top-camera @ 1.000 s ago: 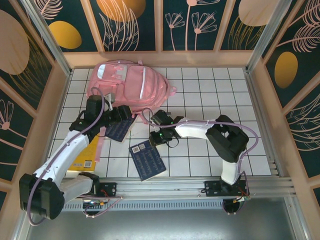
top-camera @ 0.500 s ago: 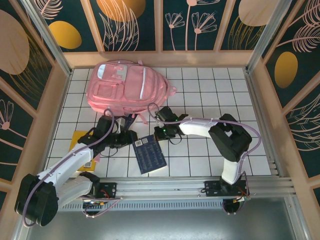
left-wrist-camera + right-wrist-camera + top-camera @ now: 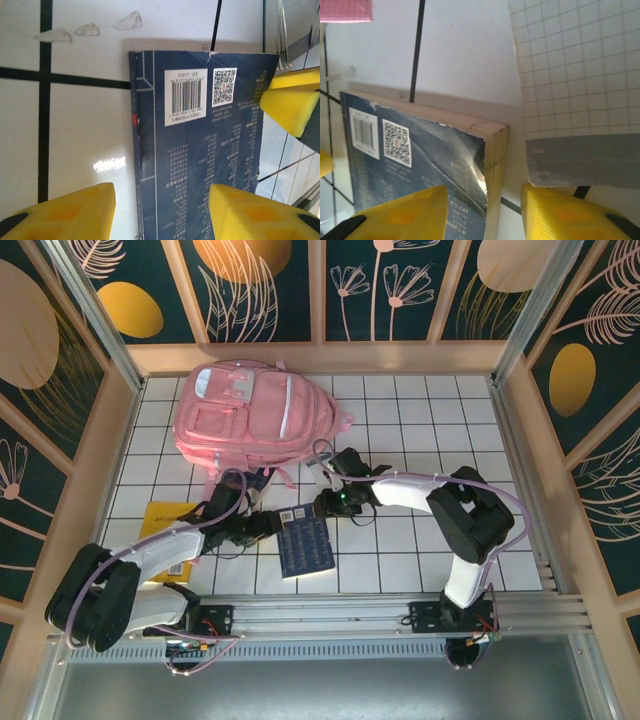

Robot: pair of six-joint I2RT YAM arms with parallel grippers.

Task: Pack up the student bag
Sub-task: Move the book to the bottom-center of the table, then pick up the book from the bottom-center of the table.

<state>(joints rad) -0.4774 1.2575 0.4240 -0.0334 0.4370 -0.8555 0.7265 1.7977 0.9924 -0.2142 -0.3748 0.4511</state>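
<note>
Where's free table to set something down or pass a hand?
Free: back right tiles between the student bag and the right wall; front right strip between the blue book and the right arm's base. Crowded: centre-left, left tool and right tool at the book, yellow book beside.

Light fell bright and even from above onto the white worktop [image 3: 400, 550]. Left of the blue book [image 3: 200, 150] a small glare patch shone on the tile, and a soft shadow lay along the book's top edge. Its glossy cover glinted at the creased corner. My yellow right fingers [image 3: 395, 215], close below it, looked blurred.
</note>
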